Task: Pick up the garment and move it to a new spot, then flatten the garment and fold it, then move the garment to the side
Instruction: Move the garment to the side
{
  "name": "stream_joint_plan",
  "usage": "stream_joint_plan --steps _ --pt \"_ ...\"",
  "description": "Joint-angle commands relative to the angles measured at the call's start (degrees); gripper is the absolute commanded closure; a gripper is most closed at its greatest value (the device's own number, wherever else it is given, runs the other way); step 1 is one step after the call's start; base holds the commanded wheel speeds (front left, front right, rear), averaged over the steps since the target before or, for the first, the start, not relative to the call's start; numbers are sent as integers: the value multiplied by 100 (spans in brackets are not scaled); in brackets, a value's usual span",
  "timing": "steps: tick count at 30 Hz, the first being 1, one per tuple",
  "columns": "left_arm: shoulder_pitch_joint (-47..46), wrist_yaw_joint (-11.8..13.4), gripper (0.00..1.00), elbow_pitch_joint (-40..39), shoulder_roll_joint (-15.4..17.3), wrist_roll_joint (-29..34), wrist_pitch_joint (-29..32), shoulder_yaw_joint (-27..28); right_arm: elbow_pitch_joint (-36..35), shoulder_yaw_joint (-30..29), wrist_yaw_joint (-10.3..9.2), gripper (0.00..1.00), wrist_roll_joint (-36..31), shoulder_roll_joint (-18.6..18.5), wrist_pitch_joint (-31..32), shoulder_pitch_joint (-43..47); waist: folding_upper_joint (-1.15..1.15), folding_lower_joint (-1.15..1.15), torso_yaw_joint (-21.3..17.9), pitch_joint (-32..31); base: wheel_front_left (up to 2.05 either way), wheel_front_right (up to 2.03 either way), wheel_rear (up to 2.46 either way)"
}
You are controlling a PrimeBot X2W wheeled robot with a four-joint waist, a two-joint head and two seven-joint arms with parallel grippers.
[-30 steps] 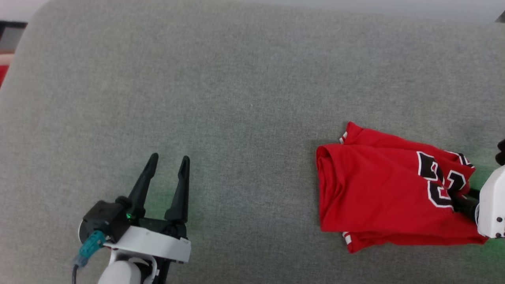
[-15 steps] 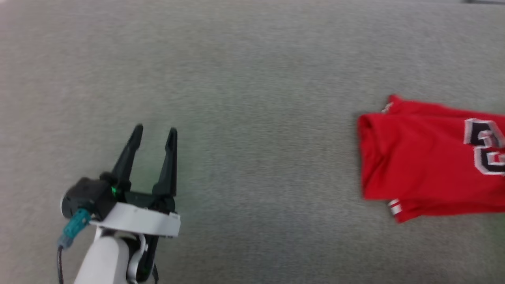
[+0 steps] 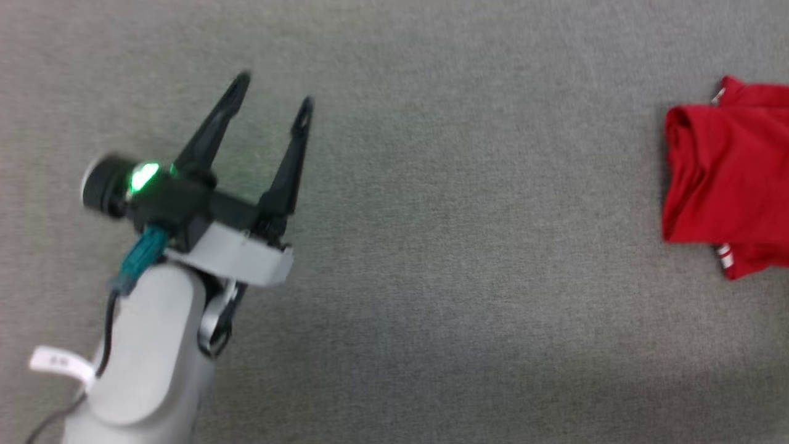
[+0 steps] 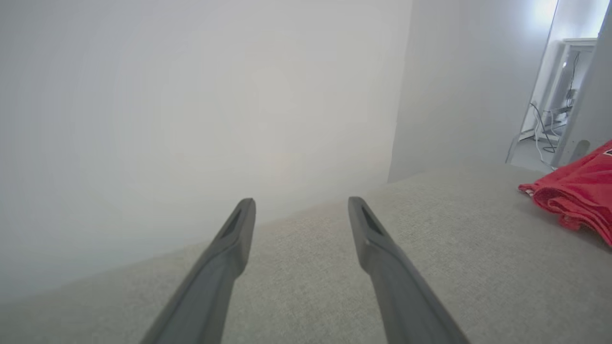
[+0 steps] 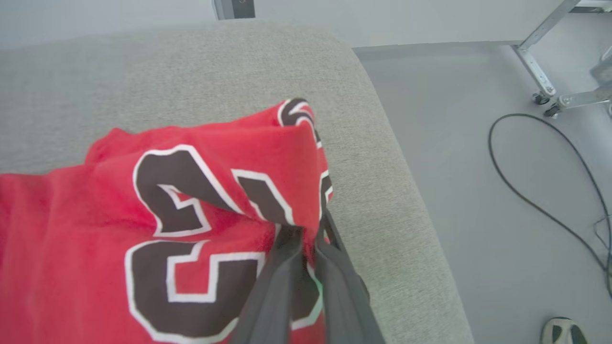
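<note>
Garment (image 3: 727, 179) noted at the far right of the grey upholstered surface (image 3: 431, 277), folded into a compact bundle, with its fold edge towards the left gripper (image 3: 275, 91) and the rest cut off by the frame. In the right wrist view the right gripper (image 5: 306, 229) is seen pinched nearly shut on a raised fold of cloth beside the black numeral, close to the surface's right border. The left gripper is held wide open and empty, well apart from the garment, which lies off to its right. The bundle's long axis is judged to run left to right. The right arm is plainly the nearer, so any sideways carry is judged to depend on its pinch alone.
</note>
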Motion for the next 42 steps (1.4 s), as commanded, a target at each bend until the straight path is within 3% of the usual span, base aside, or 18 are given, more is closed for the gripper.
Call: stream_joint_plan --steps 1,7,20,21,22,23,27,32,42 --pt "-211 -11 0 63 66 103 5 -97 187 124 -7 100 -135 -57 -153 -197 0 0 -187 284 0 0 0" --pt "-923 -11 0 178 258 212 5 -390 1185 628 -7 100 -873 -288 -884 -1004 0 0 -254 589 0 0 0" --pt "-1246 -11 0 31 449 230 5 -520 3107 1261 -7 100 -1637 112 -2088 -2202 0 0 -299 845 0 0 0" --pt "-1246 -11 0 25 458 220 5 -553 3210 1281 -7 84 -1655 138 -2153 -2258 0 0 -300 840 0 0 0" --pt "-1246 -11 0 22 471 203 5 -579 3304 1283 -7 57 -1668 142 -2233 -2304 0 0 -291 826 0 0 0" --pt "-1243 -11 0 28 487 196 5 -587 3379 1268 -7 4 -1681 134 -2338 -2360 0 0 -280 803 0 0 0" --pt "-1064 35 0 118 395 144 5 -507 3432 1358 -7 0 -1558 168 -2790 -2422 0 0 -183 554 0 0 0" --pt "-610 125 0 206 197 77 5 -276 3115 1959 -7 0 -1496 82 -3019 -2185 0 0 5 34 0 0 0" --pt "1012 110 0 388 -178 -130 5 383 1965 3287 -7 0 -668 995 -3228 -1097 0 0 535 -1122 0 0 0"
